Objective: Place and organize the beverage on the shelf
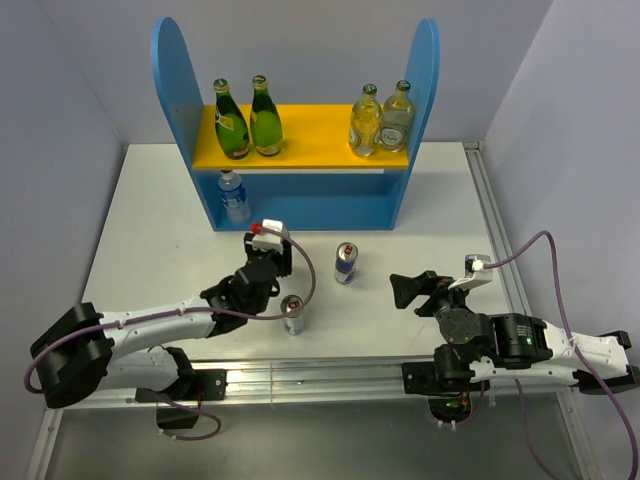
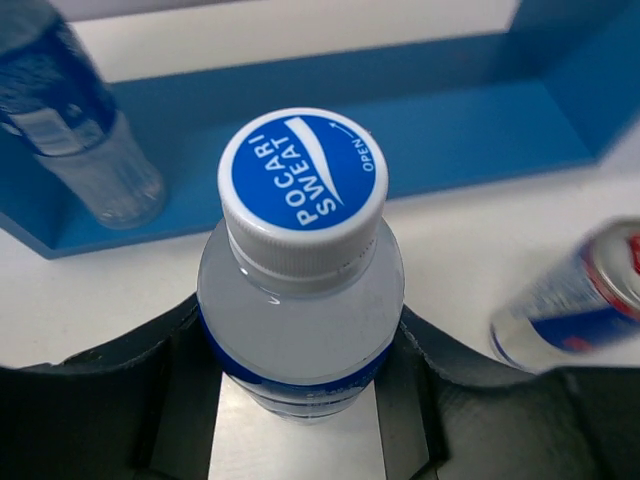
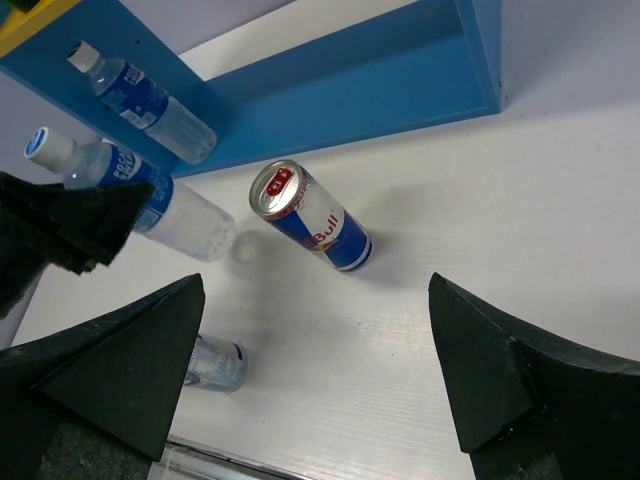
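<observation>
The left tool (image 2: 300, 345) is closed on the body of a water bottle (image 2: 302, 185), near the middle of the tabletop (image 1: 150, 220), just before the shelf (image 1: 300, 210). The bottle seems light, thin-walled and smooth, so I would hold it gently at the body, not at the cap. The right tool (image 1: 404, 290) is open and empty, toward the right edge. The near can (image 1: 293, 313) stands beside the left arm. The far can (image 1: 345, 263) stands between the tools. The lower level has room right of the other water bottle (image 1: 233, 195).
</observation>
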`<state>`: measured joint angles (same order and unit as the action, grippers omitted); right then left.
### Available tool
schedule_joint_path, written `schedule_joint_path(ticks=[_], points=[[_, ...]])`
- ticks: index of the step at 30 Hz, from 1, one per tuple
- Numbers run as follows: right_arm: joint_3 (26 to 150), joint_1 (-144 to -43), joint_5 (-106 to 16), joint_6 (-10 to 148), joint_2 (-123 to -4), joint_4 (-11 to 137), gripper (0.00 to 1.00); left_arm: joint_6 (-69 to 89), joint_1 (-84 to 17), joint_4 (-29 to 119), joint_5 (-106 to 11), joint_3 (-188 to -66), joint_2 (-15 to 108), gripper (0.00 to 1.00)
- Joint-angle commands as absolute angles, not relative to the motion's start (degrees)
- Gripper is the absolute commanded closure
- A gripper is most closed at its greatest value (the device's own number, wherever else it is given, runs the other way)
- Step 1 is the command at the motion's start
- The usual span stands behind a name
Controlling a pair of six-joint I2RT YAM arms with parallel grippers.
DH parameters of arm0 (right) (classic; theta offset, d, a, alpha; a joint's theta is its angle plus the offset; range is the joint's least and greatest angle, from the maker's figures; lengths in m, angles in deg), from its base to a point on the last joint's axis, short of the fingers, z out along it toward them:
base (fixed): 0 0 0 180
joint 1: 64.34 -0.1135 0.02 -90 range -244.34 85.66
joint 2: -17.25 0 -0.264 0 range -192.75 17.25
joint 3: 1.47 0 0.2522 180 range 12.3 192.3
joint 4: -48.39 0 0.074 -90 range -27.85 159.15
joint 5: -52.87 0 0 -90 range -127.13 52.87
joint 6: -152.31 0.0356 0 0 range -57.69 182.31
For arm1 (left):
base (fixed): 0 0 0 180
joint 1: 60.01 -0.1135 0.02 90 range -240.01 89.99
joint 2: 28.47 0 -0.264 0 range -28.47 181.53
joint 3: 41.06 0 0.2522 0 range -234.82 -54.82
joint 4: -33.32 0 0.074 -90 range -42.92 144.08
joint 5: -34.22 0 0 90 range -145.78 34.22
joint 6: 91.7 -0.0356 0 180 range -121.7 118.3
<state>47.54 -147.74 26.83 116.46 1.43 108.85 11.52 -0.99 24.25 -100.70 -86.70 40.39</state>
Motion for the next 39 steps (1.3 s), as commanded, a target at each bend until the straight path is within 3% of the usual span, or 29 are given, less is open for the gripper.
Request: schedule_joint_path(ticks=[1,11,39], points=[[47.2,-148.0,28.0,116.4,2.2,107.4,0.00,8.0,-5.1,9.2,-103.1,-86.5,38.0,1.00],[47.2,-148.0,27.7,115.9,1.7,107.0,0.00,5.1,-17.0,-8.6,-97.9,-87.2,48.4,1.00],[47.2,-148.0,28.0,116.1,0.8,107.0,0.00,1.7,-24.1,-24.1,-99.1,-97.6,67.1,1.00]])
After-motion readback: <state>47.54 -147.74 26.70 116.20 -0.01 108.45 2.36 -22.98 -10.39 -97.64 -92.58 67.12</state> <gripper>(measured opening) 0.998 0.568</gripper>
